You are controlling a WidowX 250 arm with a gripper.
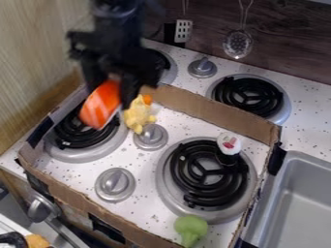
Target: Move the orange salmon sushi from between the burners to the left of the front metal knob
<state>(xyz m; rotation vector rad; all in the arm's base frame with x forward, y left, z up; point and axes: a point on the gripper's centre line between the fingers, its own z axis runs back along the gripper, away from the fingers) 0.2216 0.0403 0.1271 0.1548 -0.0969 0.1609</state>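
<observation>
- Tool (115, 89) is hanging over the counter (145, 177) near its left edge and is gripping the orange-and-white striped toy (101, 104); one finger is sitting on each side.
- Striped toy is tilting, its lower end showing over the inner side of the front-left burner (87, 152). Can't tell whether it's touching anything below.
- Yellow toy with an orange part (138, 114) is sitting just beside the striped toy, by the middle knob (150, 137). Can't tell if the two toys are touching.
- White-topped black item (228, 149) is standing upright at the front-right burner (167, 196), on the coil's back side, red mark on its top.
- Green broccoli-shaped toy (190, 229) is lying near the counter's front edge, towards the right corner, just off that burner's rim.
- Low cardboard border (210, 112) is running around both front burners, the middle knob, the front knob (115, 185) and the loose items. Black tape is showing on it.
- Rear-right burner (284, 110) and rear knob (202, 68) are sitting outside the border, towards the counter's back edge.
- Grey sink (300, 193) is sitting to the right of the border.
- Slotted turner (184, 31) and perforated skimmer (238, 44) are hanging against the dark wall (288, 43) behind the counter's back edge.
</observation>
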